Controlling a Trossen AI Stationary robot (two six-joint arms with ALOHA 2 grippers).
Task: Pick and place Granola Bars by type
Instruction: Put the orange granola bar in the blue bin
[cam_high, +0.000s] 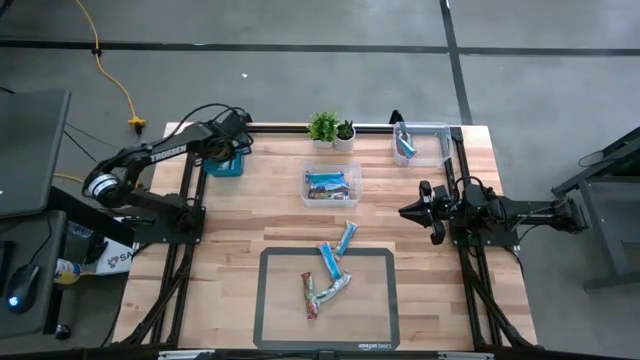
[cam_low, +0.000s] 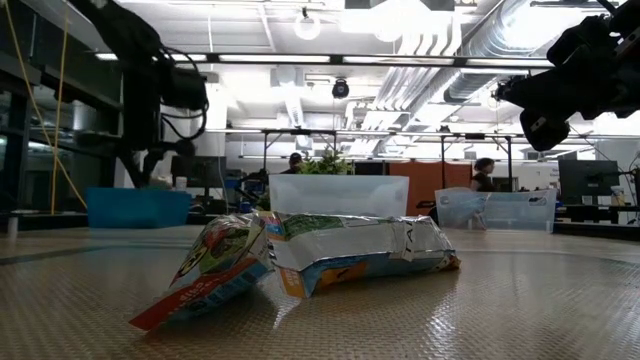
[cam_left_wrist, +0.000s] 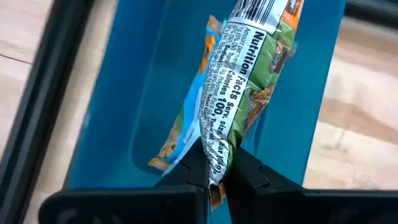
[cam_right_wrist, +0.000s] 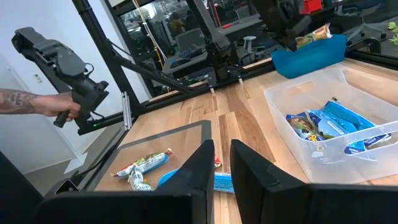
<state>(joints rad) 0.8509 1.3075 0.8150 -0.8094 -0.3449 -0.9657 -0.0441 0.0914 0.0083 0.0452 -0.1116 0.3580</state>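
The left gripper (cam_left_wrist: 214, 171) is clenched on a crinkled green foil granola bar (cam_left_wrist: 249, 93) over the smooth blue bin (cam_left_wrist: 149, 106), at ten o'clock on the table. Both wrist views show this grasp. The right gripper (cam_high: 408, 212) hovers at three o'clock, fingers nearly together, empty. More bars (cam_high: 330, 275) lie on the mat (cam_high: 270, 300).

Four loose granola bars (cam_high: 330, 275) on the table, one green-wrapped bar (cam_left_wrist: 249, 87) over the blue bin (cam_high: 224, 165), two clear bins (cam_high: 332, 184) with bars inside, two little potted plants (cam_high: 322, 128), one grey mat (cam_high: 375, 300).
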